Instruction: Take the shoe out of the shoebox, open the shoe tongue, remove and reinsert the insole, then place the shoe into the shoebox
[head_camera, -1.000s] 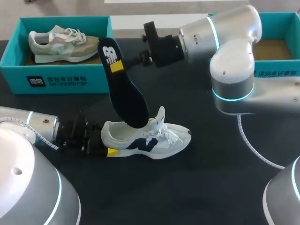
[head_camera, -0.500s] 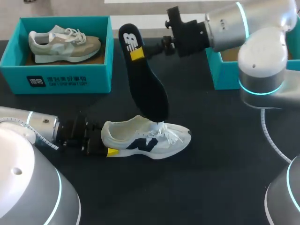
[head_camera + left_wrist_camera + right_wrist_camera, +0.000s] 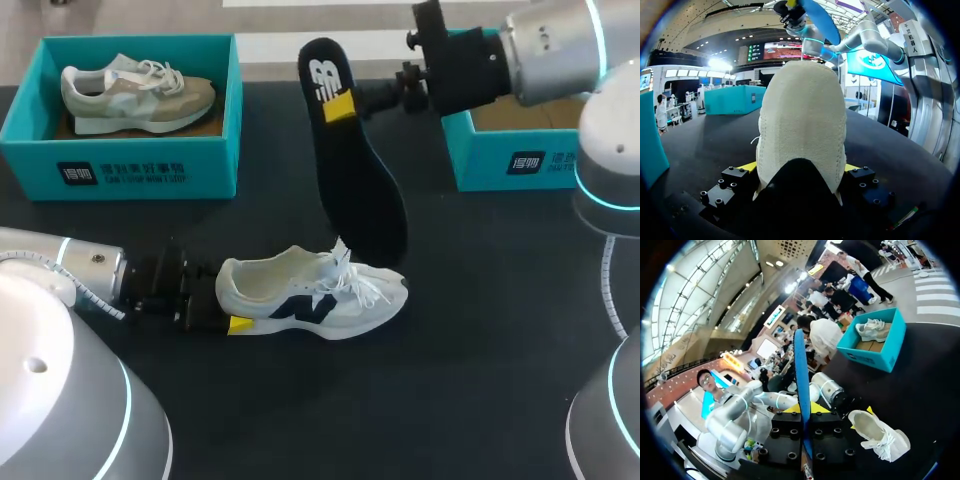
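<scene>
The white shoe (image 3: pixel 312 296) stands on its sole on the dark desk (image 3: pixel 450 390), toe pointing toward my right arm's side and laces loose over the tongue. My left tool (image 3: pixel 799 170) is closed on its heel, one yellow tip pressed to each side of the heel cup, low to the desk. The dark insole (image 3: pixel 356 168) is out of the shoe and held in the air above and behind it, tilted, with its toe end hanging down near the laces; I cannot tell from above whether it touches them. My right tool (image 3: pixel 804 410) grips the insole's heel end between its two fingers, edge-on. Behind that tool sits a teal shoebox (image 3: pixel 510 165) at the desk's far right. A second teal shoebox (image 3: pixel 130 172) stands at the far left, with a beige shoe (image 3: pixel 135 90) lying inside it.
</scene>
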Controlling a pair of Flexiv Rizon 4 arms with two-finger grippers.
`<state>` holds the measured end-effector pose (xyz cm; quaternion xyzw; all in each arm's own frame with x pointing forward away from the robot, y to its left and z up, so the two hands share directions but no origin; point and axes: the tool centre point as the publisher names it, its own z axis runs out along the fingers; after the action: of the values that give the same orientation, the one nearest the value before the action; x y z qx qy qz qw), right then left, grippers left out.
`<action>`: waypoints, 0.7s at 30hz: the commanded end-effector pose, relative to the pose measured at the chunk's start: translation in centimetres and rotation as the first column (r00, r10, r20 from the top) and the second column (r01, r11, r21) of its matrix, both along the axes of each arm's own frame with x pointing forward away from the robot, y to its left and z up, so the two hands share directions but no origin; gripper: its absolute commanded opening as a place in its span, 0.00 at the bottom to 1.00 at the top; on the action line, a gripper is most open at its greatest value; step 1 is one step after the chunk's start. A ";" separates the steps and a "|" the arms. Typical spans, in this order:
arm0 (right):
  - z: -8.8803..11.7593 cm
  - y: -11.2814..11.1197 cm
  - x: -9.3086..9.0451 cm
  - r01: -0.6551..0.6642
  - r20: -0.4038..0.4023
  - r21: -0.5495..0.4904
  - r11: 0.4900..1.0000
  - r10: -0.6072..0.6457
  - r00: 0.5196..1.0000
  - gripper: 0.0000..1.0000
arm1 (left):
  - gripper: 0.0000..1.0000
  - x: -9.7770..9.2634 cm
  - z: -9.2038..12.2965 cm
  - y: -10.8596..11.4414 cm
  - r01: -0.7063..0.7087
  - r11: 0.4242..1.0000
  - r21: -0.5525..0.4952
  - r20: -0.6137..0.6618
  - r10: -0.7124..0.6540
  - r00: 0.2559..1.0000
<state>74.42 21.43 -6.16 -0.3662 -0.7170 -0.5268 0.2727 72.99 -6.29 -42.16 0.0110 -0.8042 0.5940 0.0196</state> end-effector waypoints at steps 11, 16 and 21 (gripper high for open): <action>0.2 -0.8 -0.5 0.008 0.001 -0.006 1.000 -0.008 1.000 0.00 | 0.00 0.2 -0.8 -0.1 0.002 1.000 0.002 -0.001 -0.002 1.000; 0.6 -1.9 -1.1 0.009 -0.027 -0.019 1.000 -0.009 1.000 0.00 | 0.00 0.2 -0.8 -0.1 0.002 1.000 0.002 -0.001 -0.002 1.000; 1.8 -3.7 -1.7 0.023 -0.047 -0.019 1.000 -0.024 0.999 0.00 | 0.00 0.2 -0.8 -0.1 0.002 1.000 0.002 -0.001 -0.002 1.000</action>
<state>73.70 19.40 -5.19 -0.3861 -0.7096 -0.5163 0.2844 72.99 -6.30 -42.16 0.0110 -0.8041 0.5940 0.0196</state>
